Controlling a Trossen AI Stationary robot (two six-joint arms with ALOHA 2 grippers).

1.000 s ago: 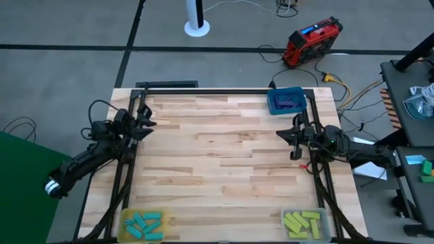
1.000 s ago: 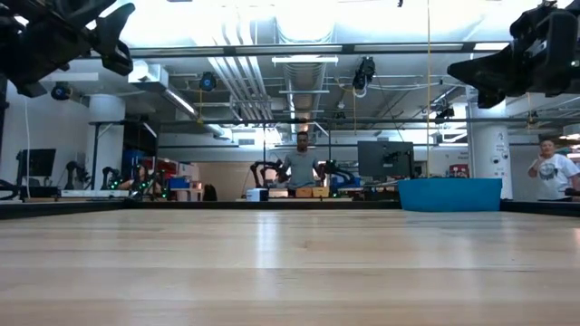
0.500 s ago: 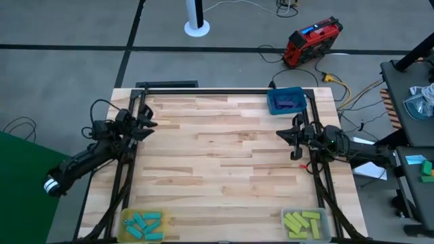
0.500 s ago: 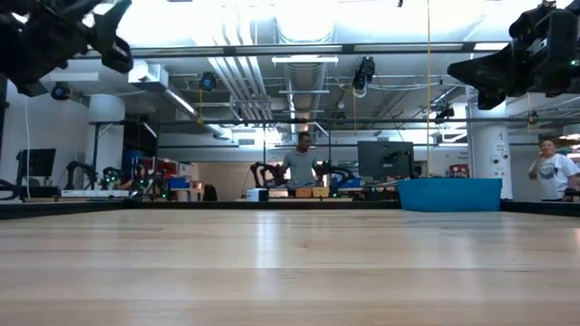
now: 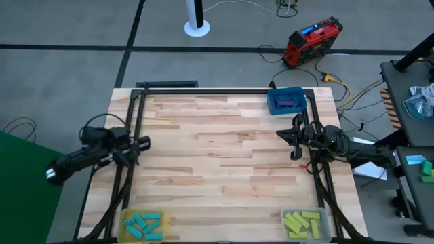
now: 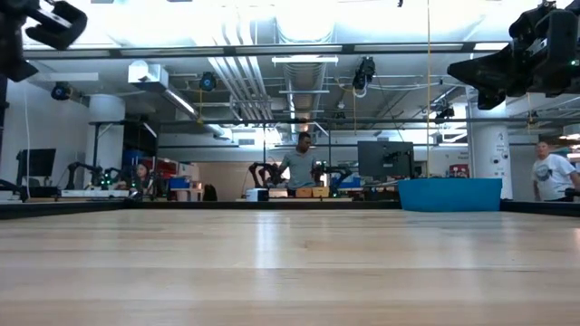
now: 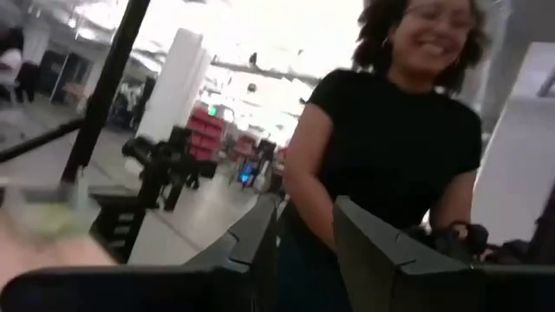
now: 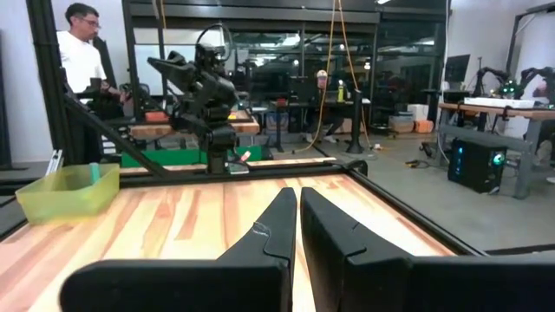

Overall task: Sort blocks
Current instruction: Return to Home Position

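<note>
High view: left gripper, parted, is hovering over the wooden table. Right gripper, pressed together, is hanging near a square blue tray.

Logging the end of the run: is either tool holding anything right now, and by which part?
Nothing is held: the left tool and the right tool are both empty.

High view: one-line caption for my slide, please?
Cyan blocks in yellow tray, green blocks in clear tray, purple blocks in blue tray; left end effector and right end effector empty at edges.
</note>
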